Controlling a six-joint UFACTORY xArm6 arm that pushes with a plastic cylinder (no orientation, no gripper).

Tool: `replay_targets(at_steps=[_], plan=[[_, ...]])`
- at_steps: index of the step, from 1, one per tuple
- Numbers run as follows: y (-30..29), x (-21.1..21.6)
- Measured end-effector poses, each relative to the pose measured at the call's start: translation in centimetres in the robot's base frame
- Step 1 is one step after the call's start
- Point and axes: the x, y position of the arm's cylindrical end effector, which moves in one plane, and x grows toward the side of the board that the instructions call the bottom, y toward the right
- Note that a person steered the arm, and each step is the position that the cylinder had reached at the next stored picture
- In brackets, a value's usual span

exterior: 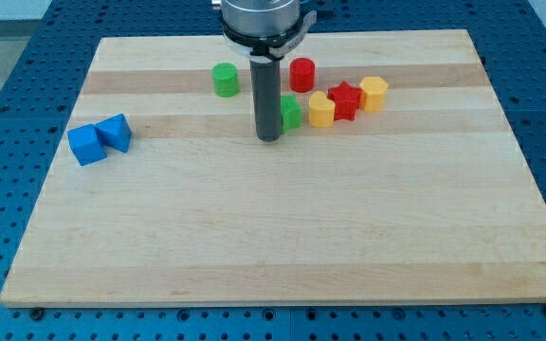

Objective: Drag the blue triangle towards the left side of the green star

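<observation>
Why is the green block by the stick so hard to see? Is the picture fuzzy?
Camera view: sharp, evenly lit, with only faint shadows. Nothing is fuzzy; the rod simply stands in front of the green block, hiding its left part, and my tip touches down right beside it. The blue blocks at the view's left show clearly.

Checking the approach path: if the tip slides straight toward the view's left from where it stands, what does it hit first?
Probably the blue triangle, touching the blue cube, near the board's left edge. My tip stands just left of the green star, with bare wood between the tip and the triangle. The green cylinder sits higher, likely off that line.
</observation>
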Motion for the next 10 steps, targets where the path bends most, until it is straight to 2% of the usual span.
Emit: replay_targets(at_steps=[1,2,4,5,6,8,10], plan=[[-0.1,0.9],[-4.9,4.7],[-21.9,6.5],[-25.0,5.2],[-25.0,2.3],[-25.4,1.9],[-20.5,0.9]])
